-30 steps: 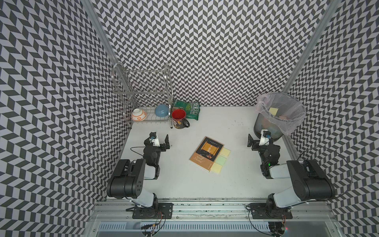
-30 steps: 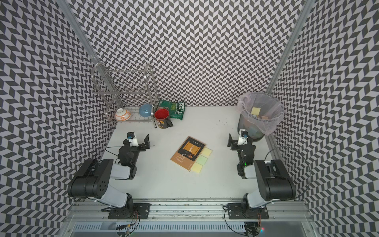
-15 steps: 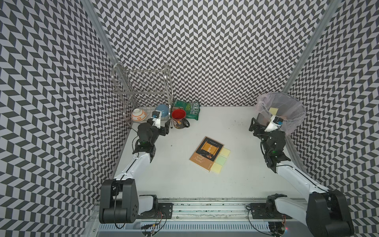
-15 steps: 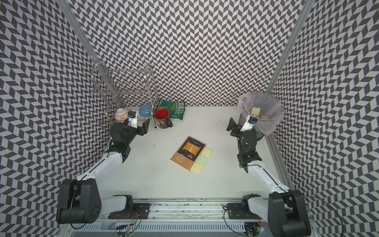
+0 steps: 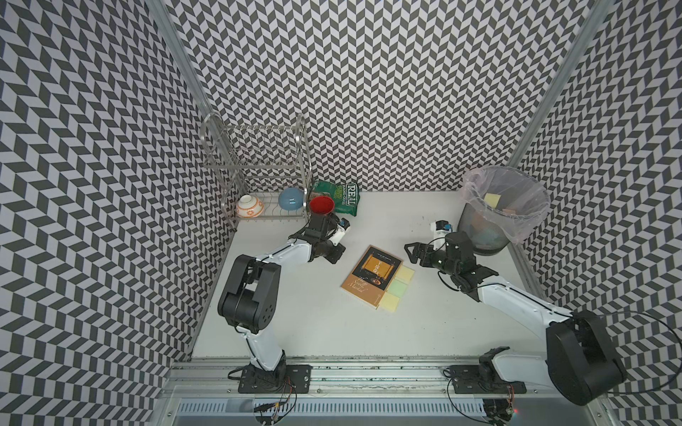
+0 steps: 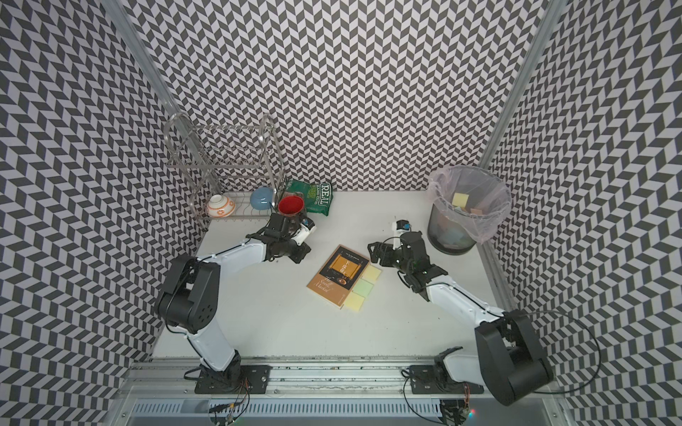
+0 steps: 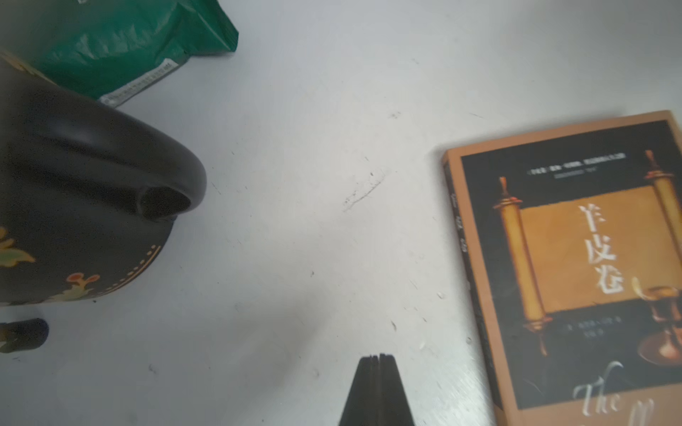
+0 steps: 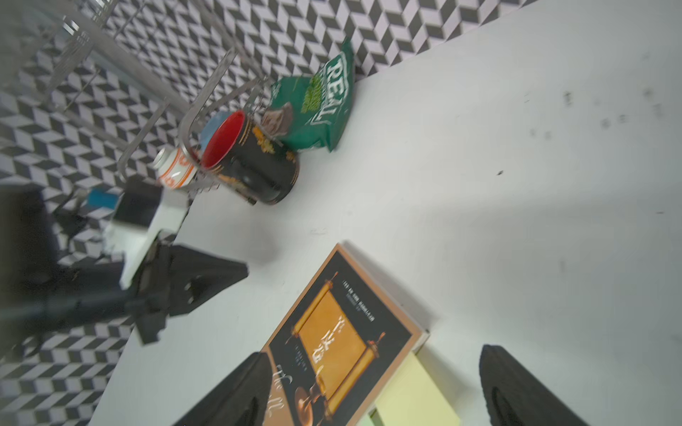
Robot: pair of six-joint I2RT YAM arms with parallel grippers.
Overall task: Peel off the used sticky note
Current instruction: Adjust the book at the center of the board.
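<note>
A brown and black book [image 5: 371,276] lies flat mid-table. From under its right edge stick out three sticky notes: a yellow one [image 5: 405,274], a green one [image 5: 398,290] and another yellow one [image 5: 391,305]. I cannot tell which is the used sticky note. My left gripper [image 5: 333,255] is shut and empty, low over bare table left of the book [image 7: 575,258]; its joined tips [image 7: 377,358] show in the left wrist view. My right gripper [image 5: 410,252] is open just beyond the book's far right corner, over the book corner [image 8: 343,339] and the yellow note [image 8: 413,398].
A bin [image 5: 476,195] lined with clear plastic stands at the back right, with discarded notes inside. At the back left are a wire dish rack [image 5: 258,173] with two bowls, a black mug [image 5: 321,205] with a red inside, and a green snack bag [image 5: 337,197].
Both arms have come in from near the rack and the bin towards the book. The left gripper has shut. The right gripper stays open.
</note>
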